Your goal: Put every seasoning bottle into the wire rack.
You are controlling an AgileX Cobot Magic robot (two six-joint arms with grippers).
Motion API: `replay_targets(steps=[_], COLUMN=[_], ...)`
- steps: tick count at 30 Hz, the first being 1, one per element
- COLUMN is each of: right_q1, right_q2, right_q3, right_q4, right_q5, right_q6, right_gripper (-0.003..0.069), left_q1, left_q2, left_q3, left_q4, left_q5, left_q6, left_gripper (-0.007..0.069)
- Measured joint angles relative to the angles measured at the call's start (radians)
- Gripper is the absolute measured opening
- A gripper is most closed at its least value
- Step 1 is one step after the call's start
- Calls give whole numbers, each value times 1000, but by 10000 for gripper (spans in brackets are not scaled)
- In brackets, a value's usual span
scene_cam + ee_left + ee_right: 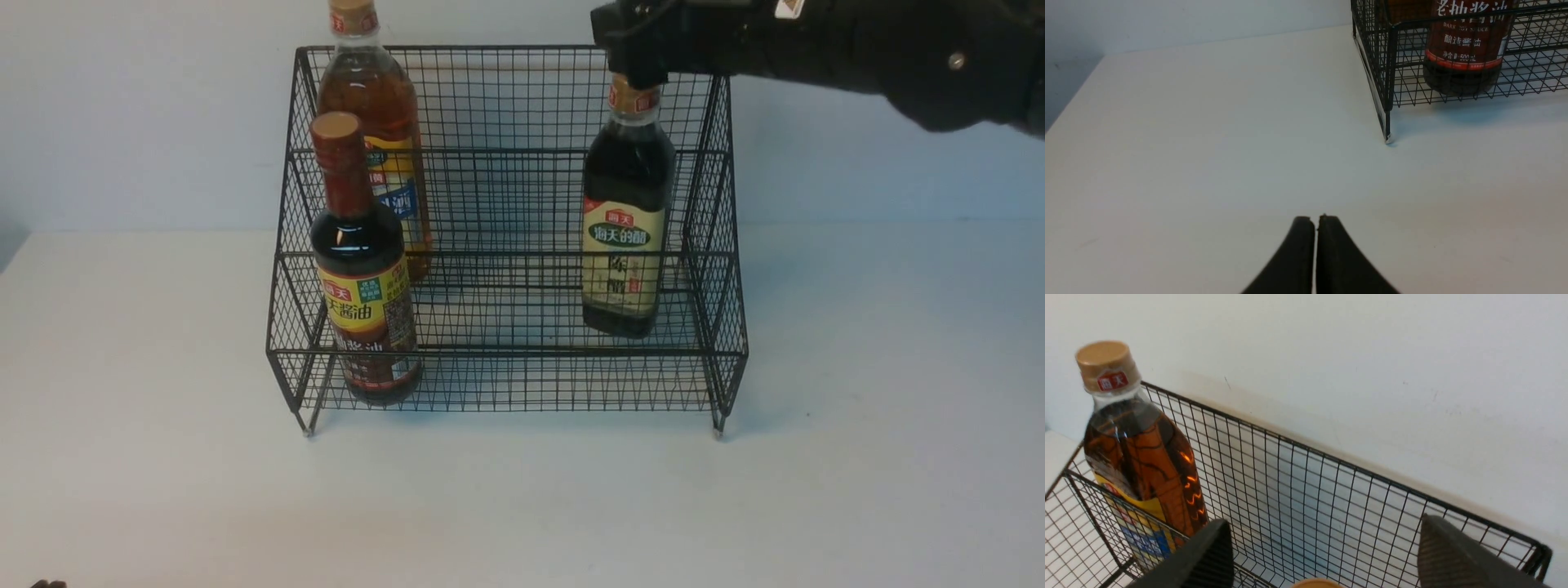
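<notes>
Bottles (627, 220) all stand in our rack (506, 147), yet our right hand (633, 69), spread open over the squarish cap, could topple it if we clip it lifting.

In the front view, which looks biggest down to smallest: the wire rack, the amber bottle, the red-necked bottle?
1. Wire rack, clearly largest.
2. Amber bottle and red-necked bottle: unsure; one is nearer, the other partly hidden.

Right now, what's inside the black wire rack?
Three seasoning bottles stand inside the wire rack: amber bottle, red-necked bottle, dark bottle. The right gripper hides that one's cap top.
</notes>
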Motion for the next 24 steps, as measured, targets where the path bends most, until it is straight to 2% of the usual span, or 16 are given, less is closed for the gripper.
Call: replay_targets(steps=[3,6,8,9,10,11,12,14,16,18,21,24], right_q1=[0,0,0,0,0,0,0,0,1,8,22,34], right_q2=[-75,-188,-253,-259,-303,-308,-337,-348,-341,-307,-237,-180], right_q3=[0,54,157,169,283,298,409,511,558,574,574,574], right_q4=[-9,-46,-52,-52,-43,-41,-24,-9,-1,0,0,0], right_q5=[67,46,-93,-93,-239,-277,-405,-542,-595,-610,-628,-671], right_q6=[0,1,13,15,23,23,26,36,50,51,49,47], right_gripper=[544,464,380,370,293,283,204,125,57,20,36,112], left_q1=[0,0,0,0,0,0,0,0,0,0,0,0], left_q2=[0,0,0,0,0,0,0,0,0,0,0,0], left_q3=[0,0,0,0,0,0,0,0,0,0,0,0], left_q4=[0,0,0,0,0,0,0,0,0,0,0,0], left_q5=[0,0,0,0,0,0,0,0,0,1,1,1], left_q6=[0,0,0,0,0,0,0,0,0,0,0,0], left_gripper=[-5,-5,-5,-5,-5,-5,-5,-5,-5,-5,-5,-5])
